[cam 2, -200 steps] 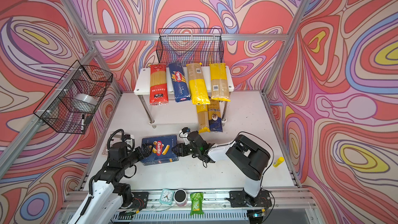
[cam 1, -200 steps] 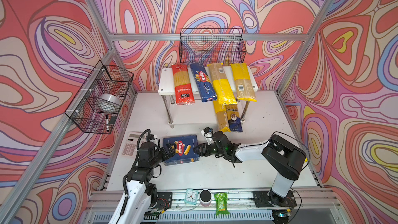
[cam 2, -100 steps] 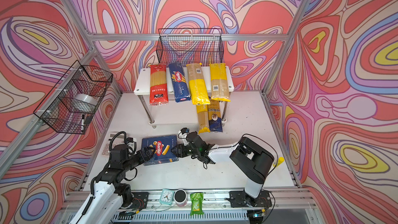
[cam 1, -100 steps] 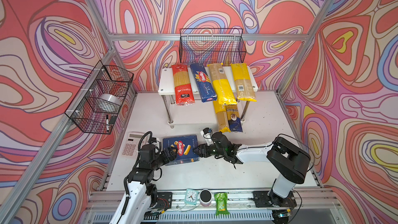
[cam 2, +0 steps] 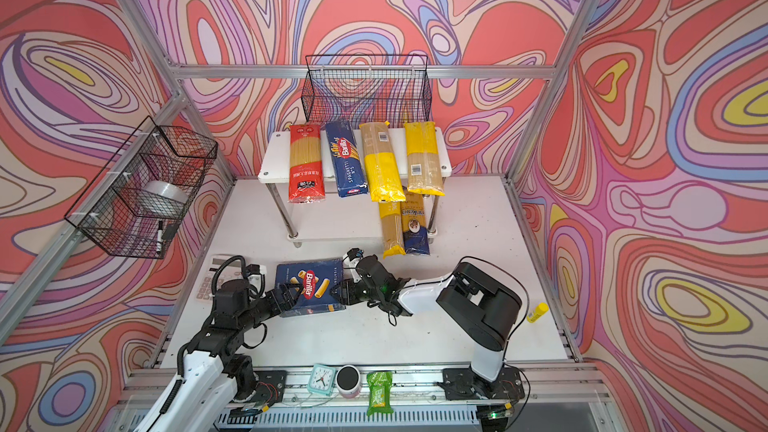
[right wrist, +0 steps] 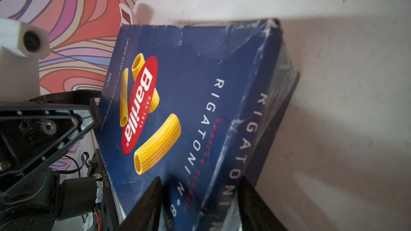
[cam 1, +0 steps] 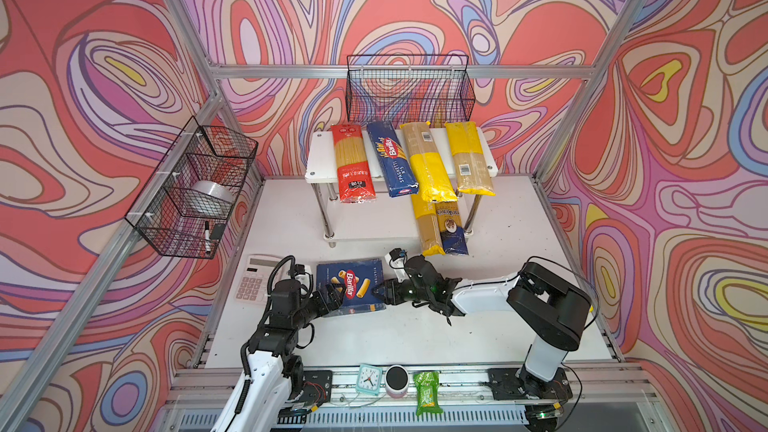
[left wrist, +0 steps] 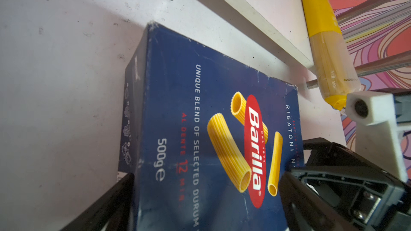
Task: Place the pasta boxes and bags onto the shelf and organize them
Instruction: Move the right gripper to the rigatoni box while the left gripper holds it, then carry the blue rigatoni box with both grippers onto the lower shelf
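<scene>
While the right gripper [cam 1: 380, 290] narrows its jaws over one short edge of the rigatoni box [cam 1: 351, 286], the left gripper [cam 1: 332, 293] has pushed in on the opposite edge, so the carton, lying on the table [cam 1: 415, 338] just in front of the shelf [cam 1: 320, 155], is now bracketed by both arms. Right wrist view: one finger [right wrist: 149, 203] on the printed face, the other low by the side wall; clamped or not, cannot tell. Left wrist view: same straddle, a finger [left wrist: 311, 196] over the face; pinching or only touching, cannot tell. Judgement: a two-arm lift of the last loose item is being set up. Versus a second ago: left gripper further onto the box, right jaws closer together, box itself shifted slightly to the right. Nearer the shelf nothing changed: yellow spaghetti bag [cam 1: 428, 228] and dark blue-and-gold bag [cam 1: 452, 228] poke out of its lower tier. Red bag [cam 1: 352, 164], Barilla Spaghetti n.5 box [cam 1: 390, 160], yellow-banded clear bag [cam 1: 428, 162] and yellow-topped barcode bag [cam 1: 468, 157] lie side by side on its top board.
</scene>
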{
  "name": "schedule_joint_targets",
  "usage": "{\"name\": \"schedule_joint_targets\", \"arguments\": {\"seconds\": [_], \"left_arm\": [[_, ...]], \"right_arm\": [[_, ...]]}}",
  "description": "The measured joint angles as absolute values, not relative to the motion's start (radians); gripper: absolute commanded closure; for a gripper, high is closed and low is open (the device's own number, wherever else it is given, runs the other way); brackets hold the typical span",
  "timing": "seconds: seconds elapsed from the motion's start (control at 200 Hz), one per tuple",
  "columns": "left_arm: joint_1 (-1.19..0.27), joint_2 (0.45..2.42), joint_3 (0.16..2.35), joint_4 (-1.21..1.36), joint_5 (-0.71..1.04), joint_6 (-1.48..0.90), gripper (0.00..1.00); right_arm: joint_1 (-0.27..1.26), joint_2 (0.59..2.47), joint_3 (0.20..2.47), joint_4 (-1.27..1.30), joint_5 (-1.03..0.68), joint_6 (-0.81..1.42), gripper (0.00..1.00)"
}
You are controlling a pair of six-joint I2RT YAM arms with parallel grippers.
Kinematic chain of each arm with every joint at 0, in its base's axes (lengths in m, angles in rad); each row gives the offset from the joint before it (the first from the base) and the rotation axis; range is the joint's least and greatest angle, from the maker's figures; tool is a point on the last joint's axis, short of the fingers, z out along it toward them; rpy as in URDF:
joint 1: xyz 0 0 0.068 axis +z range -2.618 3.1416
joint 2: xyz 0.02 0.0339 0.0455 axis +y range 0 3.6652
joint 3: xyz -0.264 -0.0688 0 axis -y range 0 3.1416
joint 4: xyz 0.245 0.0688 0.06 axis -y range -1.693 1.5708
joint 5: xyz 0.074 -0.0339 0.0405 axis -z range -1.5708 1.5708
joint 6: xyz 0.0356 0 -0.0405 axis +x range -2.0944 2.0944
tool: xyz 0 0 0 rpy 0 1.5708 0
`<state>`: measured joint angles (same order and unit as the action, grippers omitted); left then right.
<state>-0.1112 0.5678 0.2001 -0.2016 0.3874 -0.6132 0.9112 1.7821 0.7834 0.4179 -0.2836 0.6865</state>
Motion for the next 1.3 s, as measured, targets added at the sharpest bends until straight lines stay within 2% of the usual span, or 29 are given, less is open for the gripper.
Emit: {"name": "schedule_joint_targets", "arguments": {"seconds": [0.416, 1.302], "left_arm": [[-0.197, 0.641, 0.212, -0.126, 0.336, -0.617, 0.0], [-0.301, 0.802, 0.369, -0.07, 0.294, -0.613, 0.0]], "right_arm": [[0.909, 1.75, 0.787, 0.375, -0.241, 0.686, 0.52], [0.891, 1.601, 0.816, 0.322, -0.067, 0.617, 0.53]]}}
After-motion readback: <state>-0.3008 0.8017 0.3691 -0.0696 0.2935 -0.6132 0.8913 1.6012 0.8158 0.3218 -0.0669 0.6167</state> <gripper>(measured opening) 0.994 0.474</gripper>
